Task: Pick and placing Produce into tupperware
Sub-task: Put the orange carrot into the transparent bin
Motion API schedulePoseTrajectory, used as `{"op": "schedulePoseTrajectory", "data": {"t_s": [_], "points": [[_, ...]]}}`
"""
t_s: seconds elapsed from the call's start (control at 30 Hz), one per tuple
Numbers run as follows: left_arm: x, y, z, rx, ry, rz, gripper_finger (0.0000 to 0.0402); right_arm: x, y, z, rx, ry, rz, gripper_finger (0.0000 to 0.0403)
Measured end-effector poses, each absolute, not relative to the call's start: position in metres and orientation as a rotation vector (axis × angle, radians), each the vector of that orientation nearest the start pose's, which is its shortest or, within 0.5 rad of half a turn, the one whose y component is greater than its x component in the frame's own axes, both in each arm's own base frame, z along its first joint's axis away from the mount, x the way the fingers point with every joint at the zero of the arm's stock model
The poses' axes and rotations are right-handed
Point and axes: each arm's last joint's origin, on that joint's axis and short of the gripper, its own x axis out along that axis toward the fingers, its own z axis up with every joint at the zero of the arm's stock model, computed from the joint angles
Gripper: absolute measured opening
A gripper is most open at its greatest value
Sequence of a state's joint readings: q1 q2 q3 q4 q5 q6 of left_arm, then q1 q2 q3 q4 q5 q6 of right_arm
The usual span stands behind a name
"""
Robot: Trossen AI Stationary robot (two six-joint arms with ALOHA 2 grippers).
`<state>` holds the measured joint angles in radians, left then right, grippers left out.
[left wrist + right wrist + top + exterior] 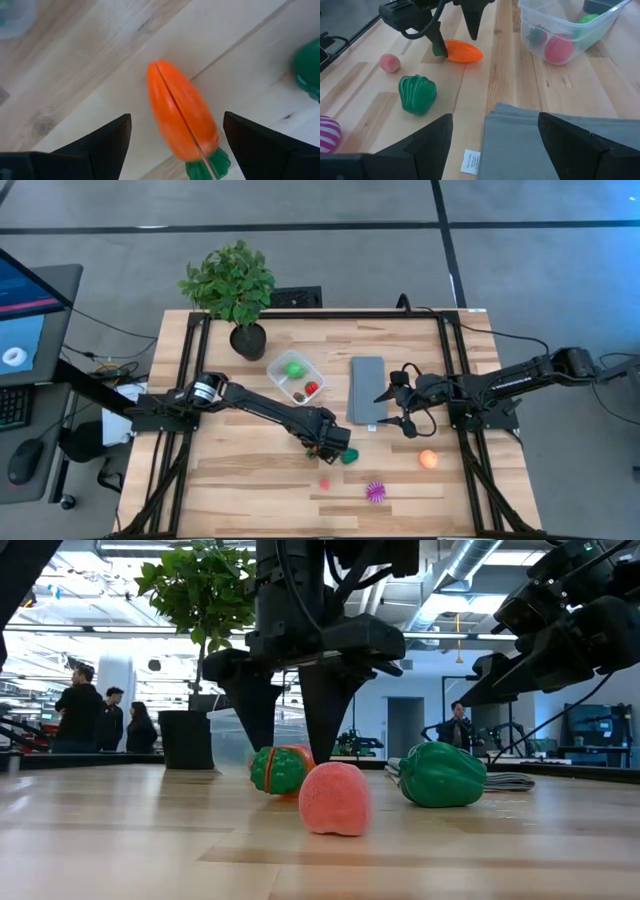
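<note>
The orange carrot (180, 115) lies on its side on the wood, with its green top (207, 167) nearest the wrist camera. My left gripper (176, 117) hangs over it, open, one finger on each side; no touch shows. In the low view its fingers point down at the carrot (278, 770). The dark green piece (349, 457), pink piece (324, 482), spiky purple ball (375, 491) and orange ball (428, 459) rest on the table. The clear tupperware (283, 366) holds the green ball (294, 367) and red pieces (311, 388). My right gripper (390, 410) waits open beside the grey slab.
A flat grey slab (366, 390) lies between the tupperware and my right gripper. A potted plant (233, 290) stands at the far edge behind the tupperware. Black frame rails (190, 380) run along both table sides. People stand in the room beyond the table.
</note>
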<state>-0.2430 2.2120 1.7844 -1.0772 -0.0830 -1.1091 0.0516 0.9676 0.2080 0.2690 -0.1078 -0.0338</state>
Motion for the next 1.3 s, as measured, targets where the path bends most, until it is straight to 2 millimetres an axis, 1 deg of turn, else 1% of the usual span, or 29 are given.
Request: {"op": "schedulePoseTrajectory", "data": {"t_s": [0.23,0.47,0.73,0.97,1.07,1.3], "points": [[0.425,-0.099,0.172,-0.648,1.325,0.645,0.0306,0.174,0.012,0.15,-0.013,0.489,0.163,0.0317],[0.425,-0.099,0.172,-0.645,1.332,0.638,0.0306,0.174,0.012,0.15,-0.012,0.489,0.162,0.0317],[0.422,-0.099,0.154,-0.68,1.346,0.607,0.0306,0.174,0.012,0.15,-0.011,0.489,0.163,0.0317],[0.421,-0.099,0.153,-0.673,1.343,0.613,0.0304,0.174,0.012,0.15,-0.011,0.488,0.163,0.0317],[0.421,-0.099,0.153,-0.668,1.35,0.617,0.0285,0.174,0.012,0.15,-0.011,0.489,0.162,0.0317],[0.421,-0.099,0.153,-0.662,1.351,0.614,0.0204,0.174,0.012,0.15,-0.011,0.488,0.162,0.0317]]}}
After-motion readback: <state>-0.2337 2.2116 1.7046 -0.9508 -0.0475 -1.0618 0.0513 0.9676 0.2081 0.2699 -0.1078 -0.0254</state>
